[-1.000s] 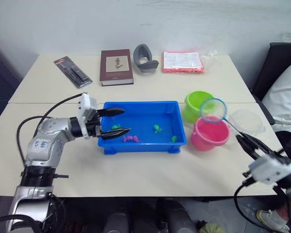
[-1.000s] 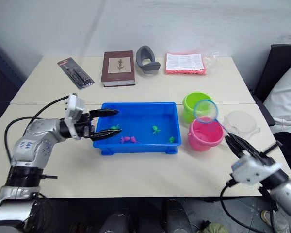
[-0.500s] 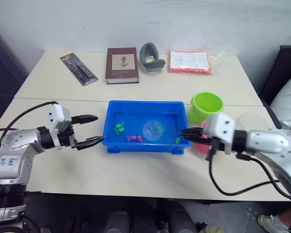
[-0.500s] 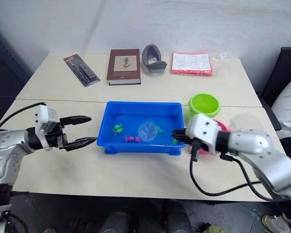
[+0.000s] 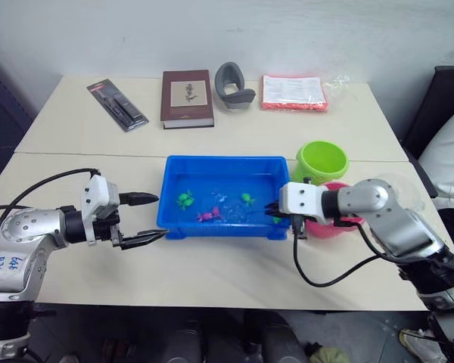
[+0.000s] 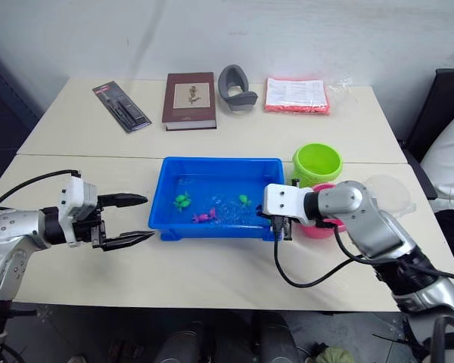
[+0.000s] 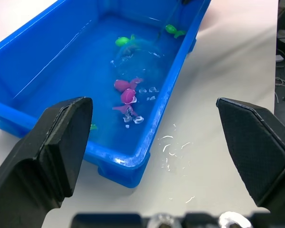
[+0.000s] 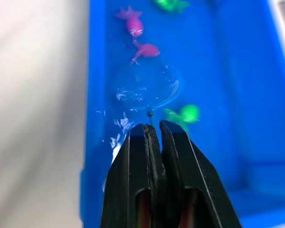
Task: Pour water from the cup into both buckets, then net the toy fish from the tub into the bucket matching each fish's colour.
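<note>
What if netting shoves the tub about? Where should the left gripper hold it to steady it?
Probably the rim of the tub's short left wall, coming from the robot's left and slightly above, one finger inside, one outside. That thin upright wall is nearest the open left gripper and away from the net that the right gripper holds.
</note>
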{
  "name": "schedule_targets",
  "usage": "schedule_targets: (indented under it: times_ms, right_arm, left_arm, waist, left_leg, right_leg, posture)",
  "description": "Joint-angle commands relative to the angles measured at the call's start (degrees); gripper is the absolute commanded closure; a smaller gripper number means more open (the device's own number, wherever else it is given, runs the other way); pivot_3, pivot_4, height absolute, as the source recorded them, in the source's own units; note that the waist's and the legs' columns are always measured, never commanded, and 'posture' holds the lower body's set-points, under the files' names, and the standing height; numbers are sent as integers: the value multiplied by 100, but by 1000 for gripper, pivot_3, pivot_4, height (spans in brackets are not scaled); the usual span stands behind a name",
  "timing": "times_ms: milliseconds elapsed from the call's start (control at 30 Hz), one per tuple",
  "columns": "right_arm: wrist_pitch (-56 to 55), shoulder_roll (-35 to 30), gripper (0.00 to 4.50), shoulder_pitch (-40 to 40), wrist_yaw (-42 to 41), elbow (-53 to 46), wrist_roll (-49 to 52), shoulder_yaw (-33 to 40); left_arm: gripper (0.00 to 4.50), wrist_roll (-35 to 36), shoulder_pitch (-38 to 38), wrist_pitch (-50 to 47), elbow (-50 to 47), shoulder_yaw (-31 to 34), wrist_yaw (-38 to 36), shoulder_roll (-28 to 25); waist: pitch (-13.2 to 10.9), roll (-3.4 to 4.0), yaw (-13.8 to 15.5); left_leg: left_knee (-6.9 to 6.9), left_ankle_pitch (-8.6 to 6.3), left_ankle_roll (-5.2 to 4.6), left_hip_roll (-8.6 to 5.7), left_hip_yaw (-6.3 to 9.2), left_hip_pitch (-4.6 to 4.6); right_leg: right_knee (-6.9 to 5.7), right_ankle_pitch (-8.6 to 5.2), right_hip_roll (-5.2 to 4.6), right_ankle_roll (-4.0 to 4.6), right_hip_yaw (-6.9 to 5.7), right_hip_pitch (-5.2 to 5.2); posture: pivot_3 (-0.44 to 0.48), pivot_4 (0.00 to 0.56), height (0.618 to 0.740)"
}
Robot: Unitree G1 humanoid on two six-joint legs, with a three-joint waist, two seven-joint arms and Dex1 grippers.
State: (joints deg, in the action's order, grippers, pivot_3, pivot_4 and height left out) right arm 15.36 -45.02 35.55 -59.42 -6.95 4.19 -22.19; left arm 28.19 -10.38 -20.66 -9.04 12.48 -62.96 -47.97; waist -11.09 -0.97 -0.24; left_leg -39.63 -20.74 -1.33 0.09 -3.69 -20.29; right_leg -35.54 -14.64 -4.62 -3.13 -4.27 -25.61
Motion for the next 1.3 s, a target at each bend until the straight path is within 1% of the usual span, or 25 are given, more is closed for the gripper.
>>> schedule_targets:
  times_ms: [33, 200, 300, 433, 667, 933, 1033, 1133, 1167, 1233, 1300]
  right_arm:
    - [236, 18, 4500, 172, -44, -112, -106, 192]
    - [554, -85, 4500, 164, -197, -225, -133, 255]
    - [733, -14, 4500, 236, -153, -162, -262, 167]
    - [1108, 240, 4500, 367, -93, -158, -307, 82]
    - [1939, 912, 4500, 688, -199, -137, -185, -131]
    - [2151, 1255, 4500, 947, -435, 10, -96, -267]
    - [2318, 1379, 4500, 965, -432, 16, 47, -139]
    - [2389, 1299, 4500, 973, -454, -11, 187, 71]
    - [2518, 1318, 4500, 934, -451, -20, 414, 327]
    - [2680, 1349, 4500, 887, -433, -33, 699, 612]
    - [2598, 1131, 4500, 647, -589, -78, 925, 861]
  left_arm:
    - [11, 128, 78, -40, -281, 236, 84, -74]
    - [11, 172, 240, -91, -354, 386, 138, -104]
    - [11, 199, 286, -116, -386, 441, 163, -103]
    - [11, 213, 294, -156, -382, 484, 157, -125]
    - [11, 192, 274, -184, -209, 543, 101, -254]
    - [11, 174, 290, -158, -112, 592, 111, -299]
    - [11, 161, 303, -161, -123, 606, 127, -281]
    - [11, 161, 320, -162, -135, 632, 150, -271]
    - [11, 161, 327, -159, -134, 645, 159, -268]
    - [11, 163, 333, -154, -132, 656, 170, -267]
    - [11, 206, 328, -176, -71, 732, 261, -205]
  waist:
    - [0, 0, -1]
    - [0, 0, 0]
    - [0, 0, 0]
    - [0, 1, -16]
    - [0, 1, -52]
    - [-1, 2, -100]
    - [-1, 2, -127]
    - [-1, 2, -131]
    - [-1, 2, -131]
    - [-2, 3, -129]
    - [-1, 3, -123]
  left_leg:
    - [-2, 0, 1, 0, 1, 1]
    - [-3, -2, 1, 0, 4, 0]
    - [-4, -2, 1, 0, 4, 0]
    - [-4, -2, 1, 0, 4, 0]
    - [-3, -2, 4, 3, 5, 0]
    - [-2, -5, 1, 2, 7, -2]
    - [-1, -5, 1, 2, 7, -2]
    - [-1, -6, 2, 2, 8, -2]
    - [-1, -6, 2, 2, 8, -2]
    - [-1, -7, 2, 3, 8, -3]
    - [0, -7, 2, 3, 9, -3]
  right_leg:
    - [-2, 0, -1, 0, 1, 0]
    - [-2, 0, -3, 1, 0, 0]
    - [-1, 0, -3, 1, 0, 0]
    - [-2, 0, -3, 1, 0, 0]
    - [-3, -1, -2, 3, -1, 0]
    - [-4, -1, -3, 3, -2, 0]
    - [-6, -1, -3, 3, -2, 0]
    - [-9, -1, -3, 3, -3, 0]
    - [-8, -1, -3, 3, -3, 0]
    - [-8, -1, -3, 3, -3, 0]
    - [-8, -1, -3, 3, -3, 0]
  posture:
    - [0, 150, 740]
    - [0, 150, 740]
    - [0, 150, 740]
    - [0, 150, 740]
    - [0, 150, 740]
    - [0, 150, 740]
    - [0, 150, 740]
    - [0, 150, 740]
    - [0, 150, 740]
    - [0, 150, 740]
    - [0, 150, 740]
